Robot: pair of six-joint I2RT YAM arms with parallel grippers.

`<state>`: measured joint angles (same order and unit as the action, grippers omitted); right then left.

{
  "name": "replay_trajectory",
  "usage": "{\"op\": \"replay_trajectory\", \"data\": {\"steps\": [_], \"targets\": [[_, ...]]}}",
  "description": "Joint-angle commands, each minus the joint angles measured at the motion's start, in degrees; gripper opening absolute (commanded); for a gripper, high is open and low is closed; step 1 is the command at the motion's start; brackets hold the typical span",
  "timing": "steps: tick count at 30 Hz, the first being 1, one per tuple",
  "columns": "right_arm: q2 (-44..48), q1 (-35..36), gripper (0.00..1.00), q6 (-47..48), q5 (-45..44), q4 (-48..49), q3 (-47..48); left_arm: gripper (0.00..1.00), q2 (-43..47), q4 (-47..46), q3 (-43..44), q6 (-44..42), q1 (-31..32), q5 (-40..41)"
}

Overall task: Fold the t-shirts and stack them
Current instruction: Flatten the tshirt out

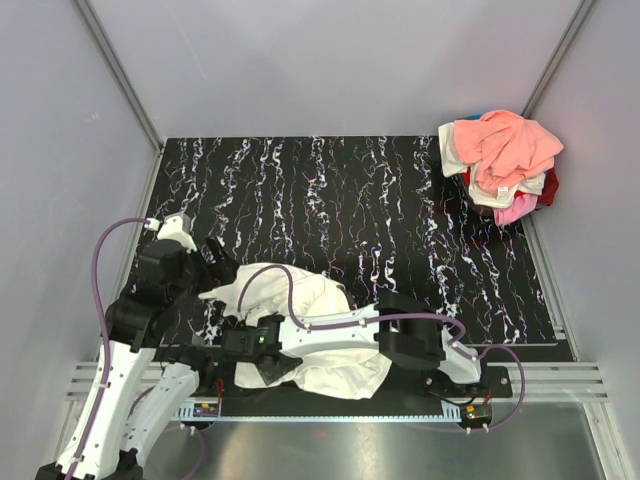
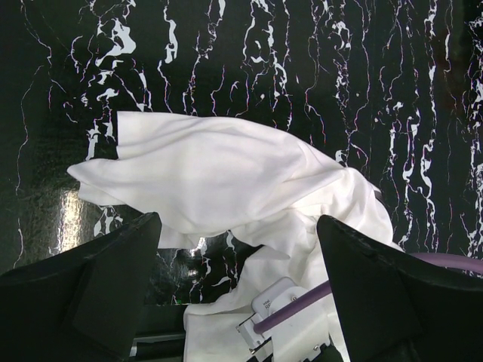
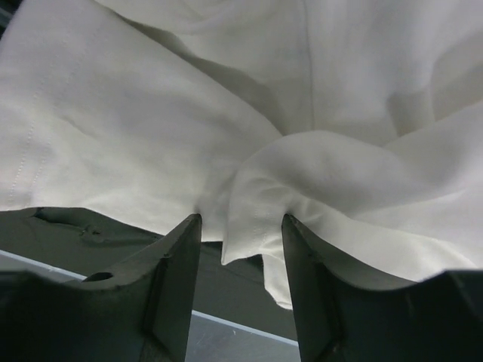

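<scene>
The white t-shirt (image 1: 320,295) lies crumpled at about 6 o'clock on the worktop (image 1: 330,190), close to the near edge and a little left of the middle. The pile of t-shirts (image 1: 500,160), with salmon, cream, pink and red cloth, sits well apart in the far corner at about 2 o'clock.

The left fingers (image 2: 90,286) are wide apart and hold nothing. They hang above the shirt's side at 9 o'clock, where a sleeve or corner lies flat on the dark surface. The right fingers (image 3: 170,286) stand on both sides of a small fold at the shirt's near edge. The gap is about half open and still closing, and the cloth does not touch both inner faces, so the fold is not yet pinched.

My judgement of the shirt is that it is light, thin and very soft, with no stiffness at all. It will sag and drape from any point where it is lifted, and one layer will slide easily over another. It is not fragile, but it can slip out of a shallow pinch. A stitched hem or seam gives a thicker, firmer place to hold than the loose middle. The fold between the right fingers seems to be near the hem, so it is a reasonable place. The left fingers would do best at the flat corner at 9 o'clock, so that the two holds can spread the cloth.
</scene>
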<state>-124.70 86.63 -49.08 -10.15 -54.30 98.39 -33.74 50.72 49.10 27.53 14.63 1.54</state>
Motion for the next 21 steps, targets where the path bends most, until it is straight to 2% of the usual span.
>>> {"op": "replay_trajectory", "data": {"steps": [1,5,8,9,11,12,17,21], "targets": [[0.16,0.47,0.52,-0.49,-3.46,-1.94,1.98,0.92,0.43,-2.91,-0.41,0.07,0.13,-0.93],[0.25,0.56,0.41,-0.75,-4.44,-2.74,2.25,0.92,0.42,-2.82,-0.41,0.16,0.13,-0.84],[1.48,0.56,0.26,-1.10,-4.96,-3.09,1.29,0.92,0.51,-2.90,-0.59,0.33,0.13,-0.66],[2.27,0.56,0.18,-1.37,-5.05,-3.18,0.84,0.92,0.51,-2.91,-0.67,0.33,0.13,-0.84],[3.32,0.47,0.09,-1.63,-5.40,-2.83,-0.56,0.92,0.51,-2.82,-0.67,0.42,0.13,-0.75],[3.59,0.56,0.01,-1.81,-5.67,-2.83,-1.00,0.92,0.51,-2.91,-0.67,0.42,0.13,-0.75],[7.35,0.56,0.00,-2.69,-7.24,-4.58,-2.85,0.92,0.34,-2.82,-0.76,0.51,0.13,-0.57],[13.68,0.38,0.00,-4.00,-13.11,-10.81,-3.29,0.92,-0.36,-2.99,-0.59,0.51,0.13,-0.57]]}}
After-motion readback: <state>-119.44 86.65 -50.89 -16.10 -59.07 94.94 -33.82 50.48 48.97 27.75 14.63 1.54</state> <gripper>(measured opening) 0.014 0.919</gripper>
